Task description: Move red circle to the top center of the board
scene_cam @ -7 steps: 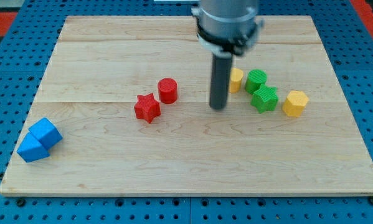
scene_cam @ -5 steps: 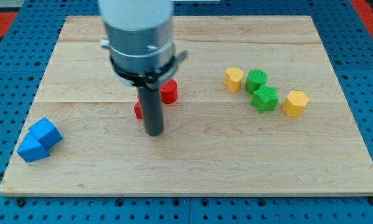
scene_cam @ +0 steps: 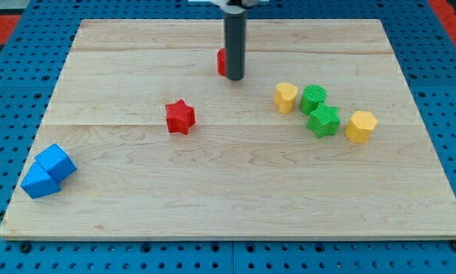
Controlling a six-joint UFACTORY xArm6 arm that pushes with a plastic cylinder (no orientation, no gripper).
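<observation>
The red circle [scene_cam: 221, 62] is found in the upper middle part of the tabletop [scene_cam: 136, 198], close to the centre line of the board and somewhat below its top edge. Only a sliver of it is seen, at the view's left of the rod; the rest is hidden behind the rod. My tip [scene_cam: 235, 78] is placed at the lower right side of the red circle, touching it or very nearly so; true contact cannot be confirmed from this view. No fingers are carried by this arm, so no opening or closing can be reported: only a straight rod is present.

The task is judged to be mostly done. The red circle is set well apart from the red star [scene_cam: 180, 116], which lies lower and toward the view's left. A strip of bare board is left between the red circle and the top edge, so a short further push toward the view's top is probably needed before the goal can be called reached.

The other blocks are not involved: a yellow block [scene_cam: 286, 97], two green blocks [scene_cam: 314, 98] [scene_cam: 323, 120] and a yellow hexagon [scene_cam: 361, 125] are grouped at the view's right, and a blue cube and a blue triangle are kept touching near the lower left corner.
</observation>
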